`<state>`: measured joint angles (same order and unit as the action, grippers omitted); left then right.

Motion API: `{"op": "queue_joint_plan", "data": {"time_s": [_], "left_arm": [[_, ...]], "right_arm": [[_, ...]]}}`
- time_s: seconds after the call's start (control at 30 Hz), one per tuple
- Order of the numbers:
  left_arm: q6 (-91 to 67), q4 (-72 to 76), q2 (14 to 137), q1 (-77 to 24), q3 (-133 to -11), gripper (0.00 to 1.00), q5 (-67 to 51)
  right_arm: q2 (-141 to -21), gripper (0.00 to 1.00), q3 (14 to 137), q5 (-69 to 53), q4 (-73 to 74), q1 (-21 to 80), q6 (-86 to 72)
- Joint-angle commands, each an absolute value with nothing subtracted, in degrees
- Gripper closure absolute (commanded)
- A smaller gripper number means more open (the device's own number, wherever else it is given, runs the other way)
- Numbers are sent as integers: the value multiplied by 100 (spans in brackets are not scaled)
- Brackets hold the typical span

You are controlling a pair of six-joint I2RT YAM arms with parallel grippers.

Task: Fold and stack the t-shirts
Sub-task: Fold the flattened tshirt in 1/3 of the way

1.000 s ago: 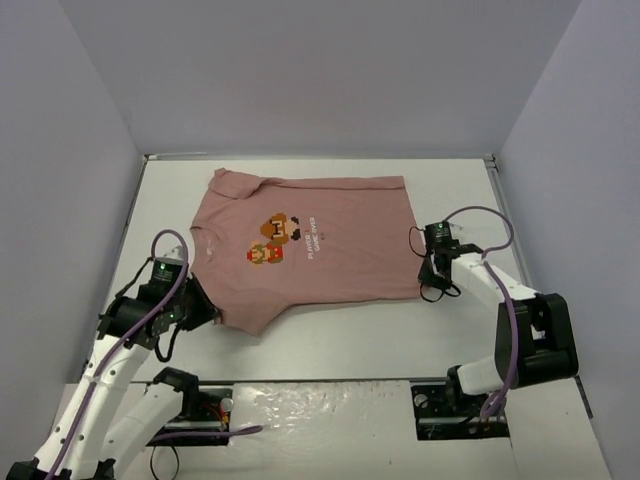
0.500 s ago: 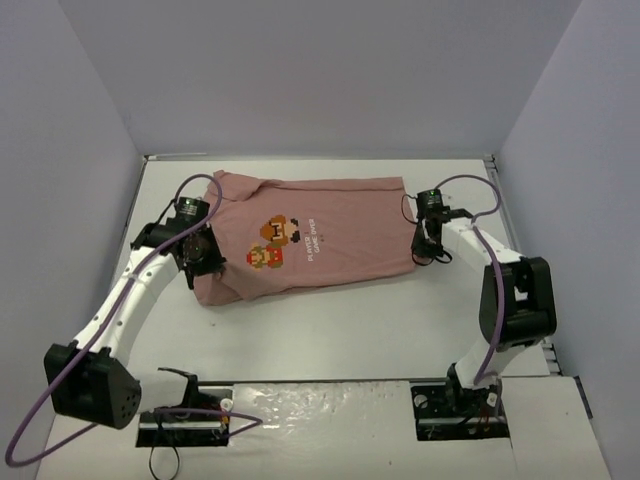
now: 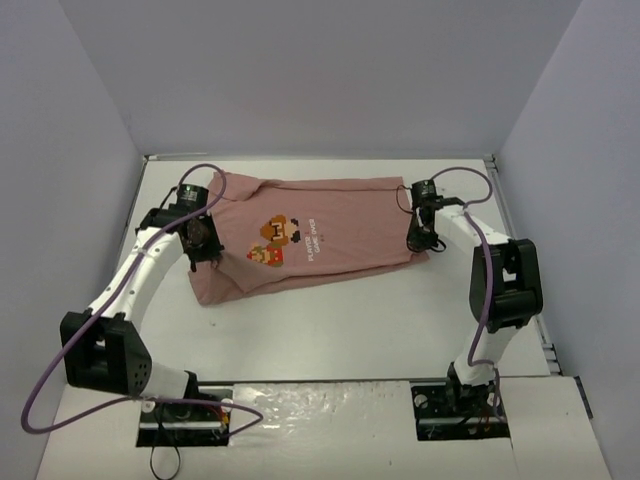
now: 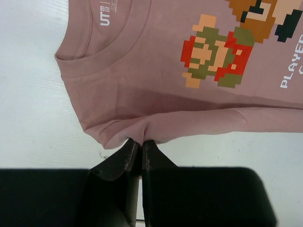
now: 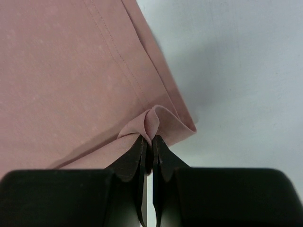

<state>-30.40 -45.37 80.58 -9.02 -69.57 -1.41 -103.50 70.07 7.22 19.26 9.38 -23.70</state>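
White table [image 3: 350,320] with one pink shirt [image 3: 335,225] laid on it
The shirt is spread flat over the far half, pixel print facing up, collar to the left and hem to the right, with its near edge doubled over

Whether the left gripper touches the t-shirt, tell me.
Touching. The left wrist view shows the left gripper shut on a pinched fold of the t-shirt.

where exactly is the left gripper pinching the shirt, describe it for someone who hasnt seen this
On the white table lies one salmon-pink t-shirt. The left gripper is shut on its folded edge beside the round collar, short of the red-and-green pixel figure; the cloth puckers there. The right gripper pinches the plain hem instead.
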Motion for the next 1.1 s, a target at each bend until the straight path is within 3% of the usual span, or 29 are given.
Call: {"op": "queue_joint_plan", "data": {"time_s": [0.0,1.07], "left_arm": [[-2789,-4181,8232,-844,-7327,100,-54],[-2248,-3753,9472,-828,-8393,100,-44]], "right_arm": [[-10438,100,7304,834,2057,848,-2311],[-10947,100,7847,646,2092,580,-2474]]}}
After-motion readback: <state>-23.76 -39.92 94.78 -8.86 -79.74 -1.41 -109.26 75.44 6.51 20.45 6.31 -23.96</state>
